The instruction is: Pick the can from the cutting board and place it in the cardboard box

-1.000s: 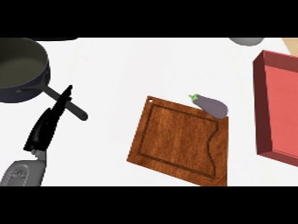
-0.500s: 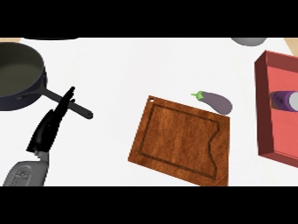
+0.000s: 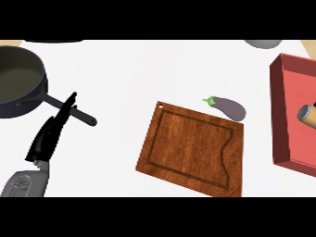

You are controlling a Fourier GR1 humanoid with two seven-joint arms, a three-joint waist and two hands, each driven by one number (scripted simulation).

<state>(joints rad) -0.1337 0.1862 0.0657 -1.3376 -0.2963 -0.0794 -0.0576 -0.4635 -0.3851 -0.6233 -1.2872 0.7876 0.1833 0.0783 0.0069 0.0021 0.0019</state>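
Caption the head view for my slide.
Can lying in the box; eggplant by the board; pot at left.

I see a grained, polished wooden cutting board [image 3: 191,148], a dark metal pot [image 3: 9,109], and a shiny can [image 3: 315,116].

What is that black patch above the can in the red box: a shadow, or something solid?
Head view: cannot tell; the right edge crops it where it meets the can in the red box. Head view: light is flat, no glare, and the eggplant and cutting board throw no hard shadows, so a shadow that black seems unlikely.
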